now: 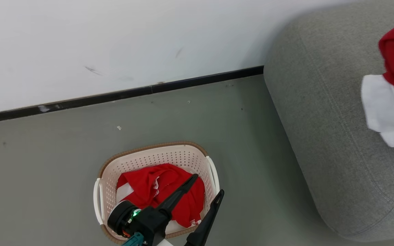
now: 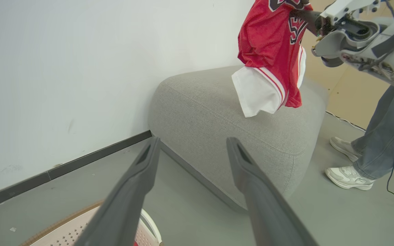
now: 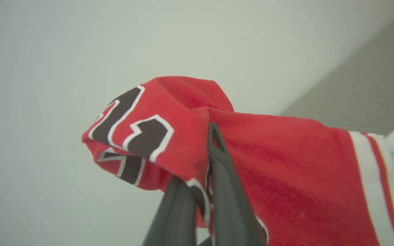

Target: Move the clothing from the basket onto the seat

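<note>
The basket (image 1: 156, 150) sits at the left on the grey floor (image 1: 46, 171) with a red and white garment (image 1: 149, 186) bunched inside. The left gripper (image 1: 208, 184) hangs over the basket's right side, its 2 fingers spread wide and empty, 1 of them crossing above the red cloth. To the right stands the seat (image 1: 320, 119), and above it the right gripper (image 3: 205, 160) is clamped tight on the numbered jersey (image 3: 286, 177), whose white panel dangles lowest.

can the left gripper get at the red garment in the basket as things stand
Probably yes: the left gripper hangs open right above the basket, the red garment lies uncovered inside, and nothing sits between them. The right gripper, shut on the jersey, is off by the seat.
</note>
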Motion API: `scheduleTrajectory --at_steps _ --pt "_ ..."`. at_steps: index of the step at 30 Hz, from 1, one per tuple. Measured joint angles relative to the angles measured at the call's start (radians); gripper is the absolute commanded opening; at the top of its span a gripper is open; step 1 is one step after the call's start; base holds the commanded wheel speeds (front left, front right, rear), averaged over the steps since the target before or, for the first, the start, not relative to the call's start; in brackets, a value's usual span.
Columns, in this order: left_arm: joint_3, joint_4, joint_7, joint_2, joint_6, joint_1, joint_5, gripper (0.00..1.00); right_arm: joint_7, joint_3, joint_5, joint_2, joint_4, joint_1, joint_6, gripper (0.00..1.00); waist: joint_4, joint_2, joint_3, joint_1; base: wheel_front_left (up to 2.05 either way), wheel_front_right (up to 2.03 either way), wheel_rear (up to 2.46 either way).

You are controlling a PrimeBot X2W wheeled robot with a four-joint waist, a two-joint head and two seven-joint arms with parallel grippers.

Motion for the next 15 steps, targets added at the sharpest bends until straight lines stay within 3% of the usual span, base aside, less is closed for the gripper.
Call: scheduleTrajectory --at_steps 7,15 --pt "-0.001 -0.019 0.007 0.008 0.002 0.001 0.009 1.00 0.027 -0.149 0.012 -0.054 0.108 -0.163 0.000 0.00 0.032 0.0000 0.053 0.0000 0.00 0.00 0.00" --pt "-0.001 -0.041 0.025 0.027 0.011 0.016 0.018 1.00 0.028 -0.226 -0.026 -0.082 0.201 -0.299 0.000 0.00 0.070 0.0000 0.119 0.0000 0.00 0.00 0.00"
